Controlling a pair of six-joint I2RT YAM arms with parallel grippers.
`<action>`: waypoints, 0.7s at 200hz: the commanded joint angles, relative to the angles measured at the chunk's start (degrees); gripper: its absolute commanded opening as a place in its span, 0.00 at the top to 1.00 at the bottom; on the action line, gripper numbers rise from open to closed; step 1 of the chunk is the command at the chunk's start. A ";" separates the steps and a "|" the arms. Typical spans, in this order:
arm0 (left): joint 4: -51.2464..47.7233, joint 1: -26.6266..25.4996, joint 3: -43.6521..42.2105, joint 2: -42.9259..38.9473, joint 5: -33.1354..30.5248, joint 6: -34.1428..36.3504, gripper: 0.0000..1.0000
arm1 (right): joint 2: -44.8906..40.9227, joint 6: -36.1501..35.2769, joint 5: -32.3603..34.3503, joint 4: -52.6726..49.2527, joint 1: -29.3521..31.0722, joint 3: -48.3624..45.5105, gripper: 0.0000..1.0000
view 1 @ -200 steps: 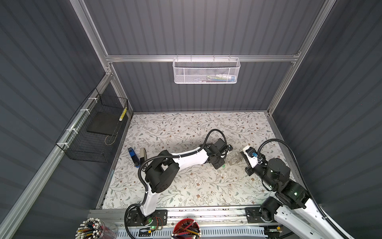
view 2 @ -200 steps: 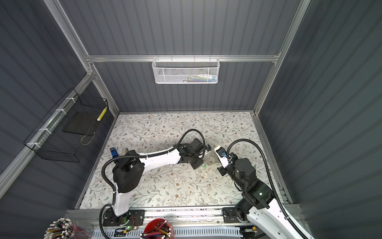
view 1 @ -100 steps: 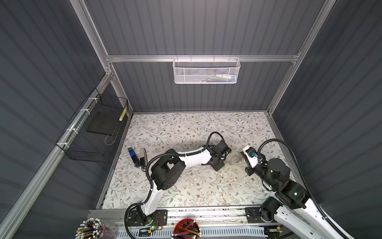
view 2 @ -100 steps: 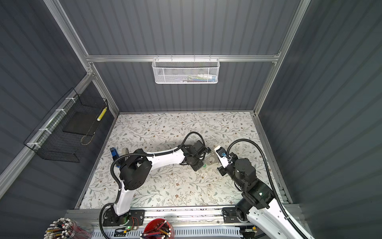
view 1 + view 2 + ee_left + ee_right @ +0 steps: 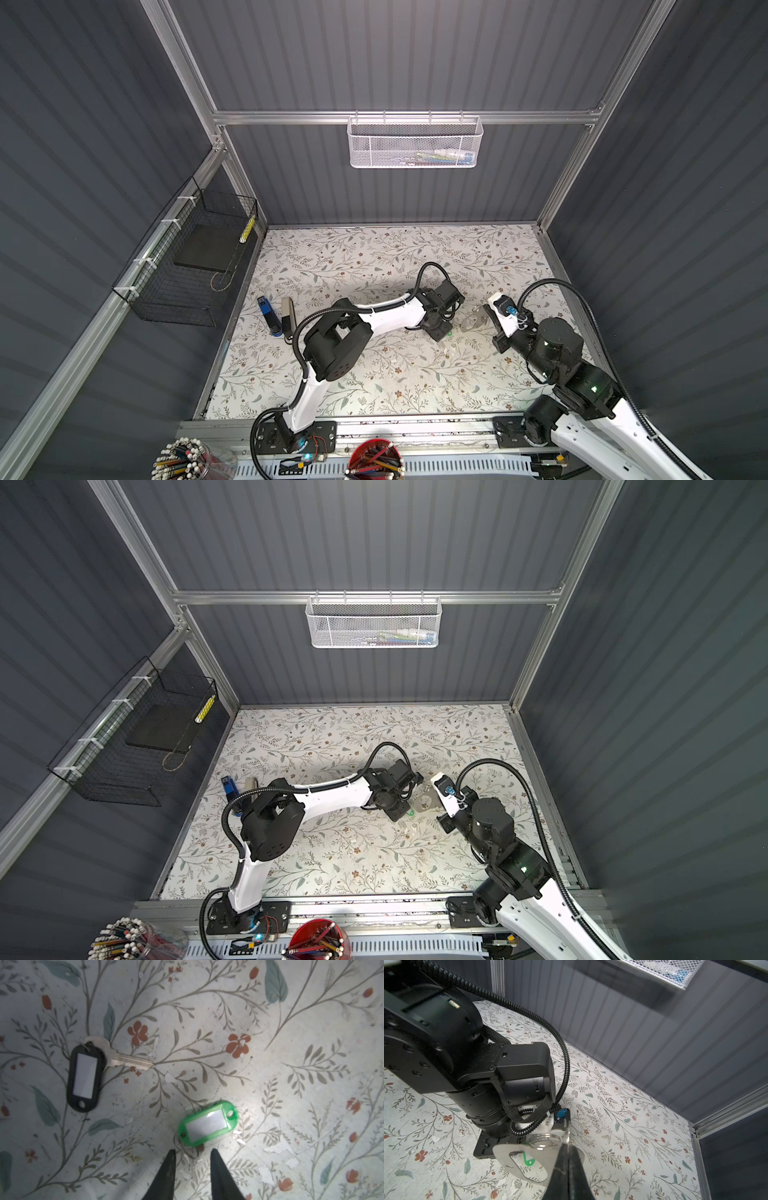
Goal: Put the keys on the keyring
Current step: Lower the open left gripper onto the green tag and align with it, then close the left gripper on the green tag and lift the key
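Right of centre in both top views, left gripper (image 5: 192, 1150), fingers parted and empty, hangs just short of the green-tagged key (image 5: 207, 1124), its tag lying slantwise; right gripper (image 5: 568, 1147) clenches the keyring (image 5: 501, 1155) nearby

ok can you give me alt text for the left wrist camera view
Two key tags lie apart on a floral-patterned table: a green tag just ahead of the open, empty left gripper, and a black tag with a white insert, its silver key attached, further off.
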 commanded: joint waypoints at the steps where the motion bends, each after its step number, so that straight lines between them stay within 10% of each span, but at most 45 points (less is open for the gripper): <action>1: -1.93 0.75 2.07 1.61 0.82 -1.70 0.71 | -0.22 -0.34 0.28 2.23 -0.13 0.06 1.00; 140: -3.47 0.96 3.41 3.05 2.50 -1.60 0.86 | 0.08 -0.51 0.12 2.25 -0.16 -0.11 1.00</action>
